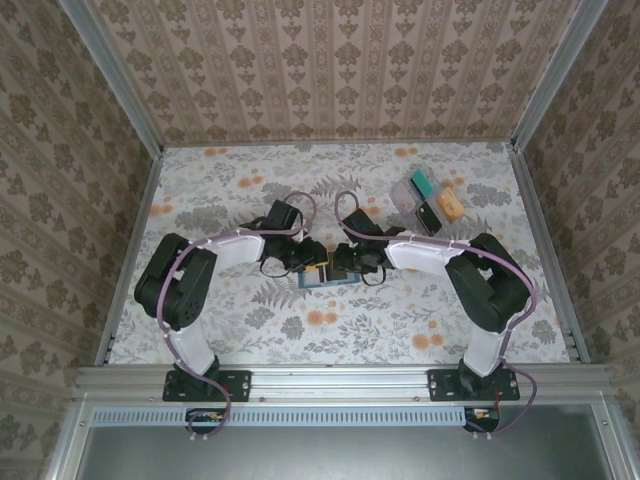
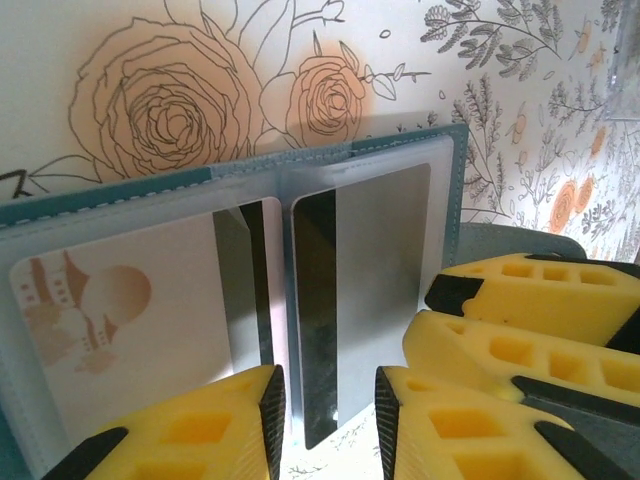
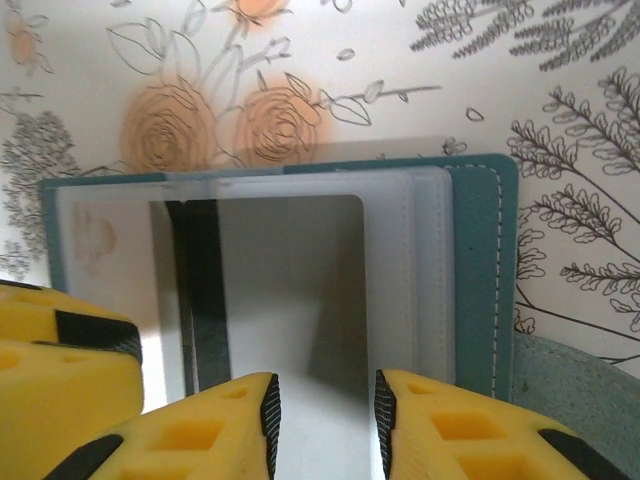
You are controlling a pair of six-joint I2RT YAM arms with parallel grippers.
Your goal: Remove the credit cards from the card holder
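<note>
Left gripper (image 2: 328, 420) and right gripper (image 3: 325, 420) sit over card holder (image 3: 480, 280).

Robot test enclosure, aluminium frame (image 1: 340, 378), wallpapered walls (image 1: 330, 60), floral tabletop (image 1: 240, 190)

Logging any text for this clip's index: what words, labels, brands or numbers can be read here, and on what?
No text can be read.
Pale card in the card holder: printed picture of buildings and a sun, no letters.
Grey card: dark stripe, no print visible.
Loose cards at the far right: too small to tell.
</note>
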